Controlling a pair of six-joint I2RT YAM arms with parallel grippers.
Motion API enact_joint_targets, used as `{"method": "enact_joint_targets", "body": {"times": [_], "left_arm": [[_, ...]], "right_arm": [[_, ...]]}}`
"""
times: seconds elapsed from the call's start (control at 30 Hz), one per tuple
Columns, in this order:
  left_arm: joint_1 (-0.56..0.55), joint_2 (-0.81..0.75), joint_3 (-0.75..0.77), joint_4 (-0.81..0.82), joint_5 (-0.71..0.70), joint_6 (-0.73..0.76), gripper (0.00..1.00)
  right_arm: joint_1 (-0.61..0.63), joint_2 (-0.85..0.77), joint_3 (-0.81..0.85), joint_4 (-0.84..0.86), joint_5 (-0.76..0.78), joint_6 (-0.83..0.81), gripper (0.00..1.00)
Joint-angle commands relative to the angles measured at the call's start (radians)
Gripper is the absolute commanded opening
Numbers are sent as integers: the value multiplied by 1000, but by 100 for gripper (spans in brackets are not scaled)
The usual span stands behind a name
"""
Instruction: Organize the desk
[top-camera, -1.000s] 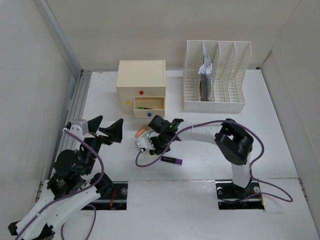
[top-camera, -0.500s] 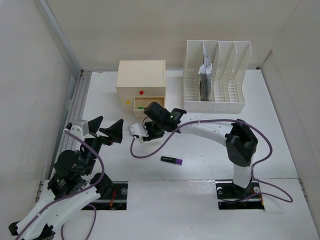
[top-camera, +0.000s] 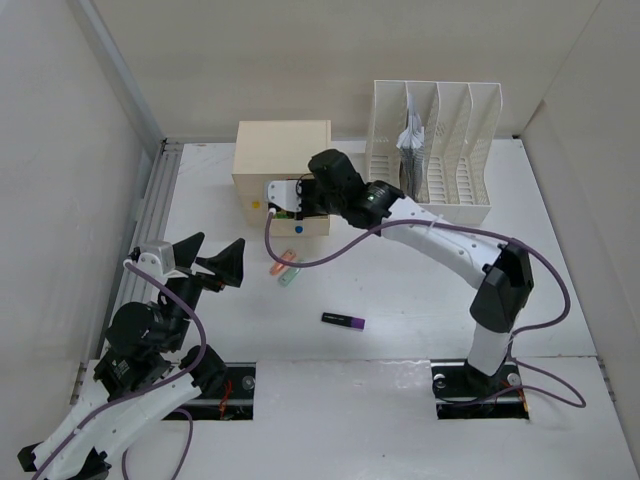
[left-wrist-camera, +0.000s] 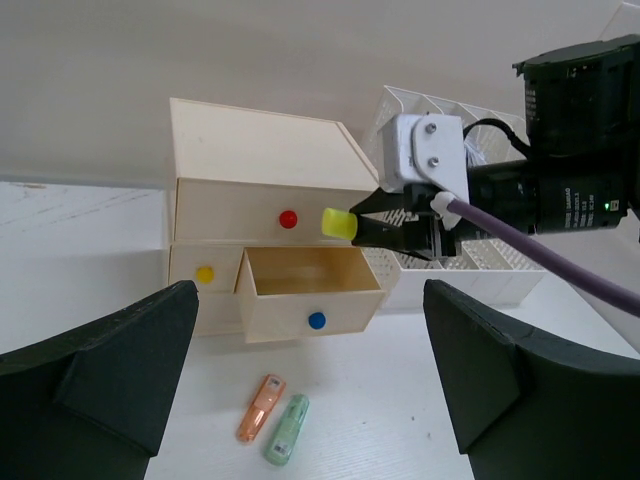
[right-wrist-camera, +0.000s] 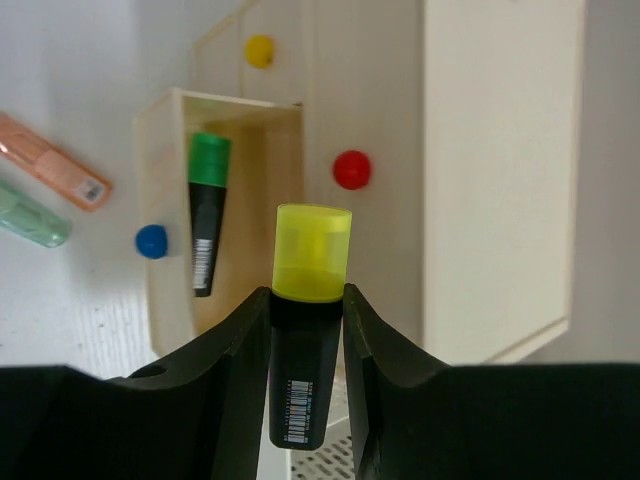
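The table lies under everything, from the arm bases out to the far wall. To the near left of the drawer box, the left arm hangs idle above the table, its jaws spread wide and holding nothing.

At the box front, the blue-dot drawer stands pulled out, with a green-capped highlighter lying along it inside. The right arm reaches over this drawer, its jaws pinching a yellow-capped highlighter, which sits at about the level of the red dot.

The step in hand looks like stowing this highlighter. The next move calls for lowering it into the free strip beside the green-capped one, lined up with the drawer's length so it clears the walls, and then letting go.

Just in front of the box, an orange pen and a pale green pen lie side by side. A purple marker lies further forward and to the right, so three items are left to tidy. Right of the box stands the file rack.
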Motion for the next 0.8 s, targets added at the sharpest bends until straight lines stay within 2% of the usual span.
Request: {"method": "enact_joint_targets", "body": {"times": [0.0, 0.17, 0.47, 0.57, 0.6, 0.7, 0.77], "left_arm": [[4, -9, -1, 40, -6, -2, 94], [4, -9, -1, 40, -6, -2, 94], [4, -9, -1, 40, -6, -2, 94], [4, -9, -1, 40, -6, -2, 94], [4, -9, -1, 40, -6, -2, 94], [4, -9, -1, 40, -6, -2, 94], [4, -9, -1, 40, -6, -2, 94]], "right_arm": [[4, 27, 73, 64, 17, -29, 15], [-25, 109, 160, 18, -27, -61, 15], [-55, 169, 219, -47, -79, -70, 20], [-55, 191, 228, -66, -79, -70, 28], [-55, 191, 237, -66, -90, -70, 39], [-55, 191, 237, -78, -101, -60, 51], [-55, 177, 237, -78, -101, -50, 52]]}}
